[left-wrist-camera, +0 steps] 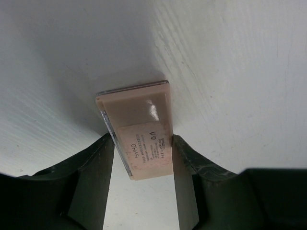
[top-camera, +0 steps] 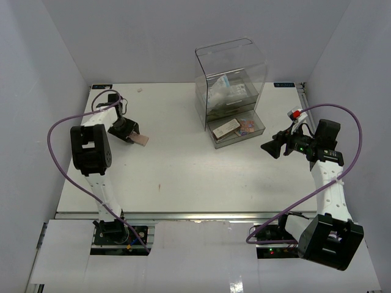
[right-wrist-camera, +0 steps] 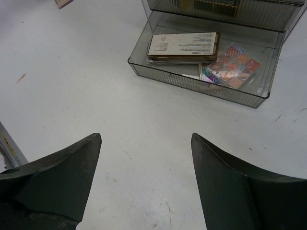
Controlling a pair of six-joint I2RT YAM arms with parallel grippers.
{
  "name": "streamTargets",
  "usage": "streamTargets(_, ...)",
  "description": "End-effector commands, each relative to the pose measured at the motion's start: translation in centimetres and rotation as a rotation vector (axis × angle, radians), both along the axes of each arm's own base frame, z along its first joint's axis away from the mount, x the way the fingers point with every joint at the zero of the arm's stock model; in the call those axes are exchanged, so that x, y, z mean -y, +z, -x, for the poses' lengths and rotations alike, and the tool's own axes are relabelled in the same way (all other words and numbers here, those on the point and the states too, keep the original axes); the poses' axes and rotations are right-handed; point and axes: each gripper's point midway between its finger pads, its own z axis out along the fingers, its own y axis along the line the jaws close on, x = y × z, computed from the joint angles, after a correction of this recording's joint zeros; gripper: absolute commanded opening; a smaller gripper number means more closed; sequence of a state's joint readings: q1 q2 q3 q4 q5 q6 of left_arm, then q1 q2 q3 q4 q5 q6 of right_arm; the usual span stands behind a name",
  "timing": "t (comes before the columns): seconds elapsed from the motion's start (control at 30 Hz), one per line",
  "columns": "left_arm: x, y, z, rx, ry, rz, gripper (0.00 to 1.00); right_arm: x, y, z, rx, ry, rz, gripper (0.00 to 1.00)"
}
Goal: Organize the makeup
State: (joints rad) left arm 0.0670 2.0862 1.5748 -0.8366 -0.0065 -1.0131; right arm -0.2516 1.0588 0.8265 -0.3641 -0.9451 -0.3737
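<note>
Two palettes look stowed and one looks left to go, by my reckoning; nearest, at about three o'clock on the table (top-camera: 183, 183), the right gripper (top-camera: 269, 149) hangs with its fingers spread wide and nothing between them, facing the pulled-out drawer (right-wrist-camera: 201, 88); over at ten o'clock the left gripper (top-camera: 130, 134) is closed across the sides of the pink palette (left-wrist-camera: 139, 124), well apart from the box, though I cannot tell whether it is clear of the surface; farther back at one o'clock, the drawer holds a brown palette (right-wrist-camera: 182, 44) and a multicoloured palette (right-wrist-camera: 231, 65) side by side; above it the clear box (top-camera: 231, 67) shows pale packets (top-camera: 229, 91), too blurred to name; no lipstick shows.
</note>
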Motion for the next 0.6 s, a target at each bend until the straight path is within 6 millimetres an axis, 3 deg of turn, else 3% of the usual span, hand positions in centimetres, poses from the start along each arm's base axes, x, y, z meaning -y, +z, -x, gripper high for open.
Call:
streamTargets(0.0, 3.1, 3.6, -1.1, 0.189, -0.161, 0.134, 0.0, 0.1, 1.1, -0.1, 0.049, 0.002, 0.01, 0.82)
streamTargets(0.07, 4.8, 5.9, -0.9, 0.295, -0.267, 0.197, 0.0, 0.1, 1.0, -0.1, 0.047, 0.003, 0.01, 0.82)
streamTargets(0.13, 5.9, 6.4, -0.4, 0.366, -0.329, 0.225, 0.0, 0.1, 0.9, -0.1, 0.043, 0.0, 0.01, 0.82)
streamTargets(0.2, 8.2, 9.7, 0.2, 0.531, -0.466, 0.256, 0.0, 0.2, 0.9, -0.2, 0.043, -0.001, 0.012, 0.82)
streamTargets(0.23, 8.7, 9.7, 0.8, 0.544, -0.486, 0.274, 0.0, 0.2, 0.8, -0.2, 0.041, -0.003, 0.013, 0.82)
streamTargets(0.3, 11.0, 13.2, 2.1, 0.713, -0.613, 0.331, 0.0, 0.3, 0.8, -0.3, 0.043, -0.007, 0.016, 0.82)
streamTargets(0.33, 12.1, 13.0, 3.2, 0.724, -0.647, 0.358, 0.0, 0.3, 0.8, -0.4, 0.042, -0.009, 0.018, 0.82)
streamTargets(0.57, 23.0, 20.4, 8.1, 0.992, -1.111, 0.298, 0.0, 0.7, 0.5, -0.5, 0.036, -0.026, 0.024, 0.82)
